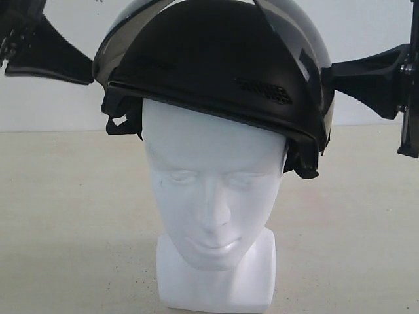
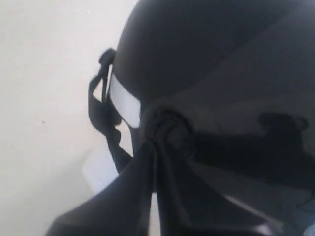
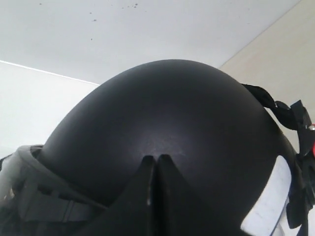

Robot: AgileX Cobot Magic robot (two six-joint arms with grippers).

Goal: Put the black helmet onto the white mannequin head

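The black helmet (image 1: 209, 59) rests slightly tilted on top of the white mannequin head (image 1: 213, 176), its brim high across the forehead and its smoky visor (image 1: 294, 33) flipped up. My left gripper (image 1: 90, 70) is shut, its tips against the helmet's side. In the left wrist view those tips (image 2: 155, 135) meet at the visor's pivot knob on the helmet (image 2: 206, 59), with a strip of the white head (image 2: 123, 101) showing beneath. My right gripper (image 1: 335, 70) is also shut, tips (image 3: 156, 158) pressed on the helmet shell (image 3: 167, 108).
The head stands on a beige table (image 1: 65, 216) before a white wall (image 1: 52, 104). Black straps hang loose at both sides of the face (image 1: 121, 121) (image 1: 304, 160).
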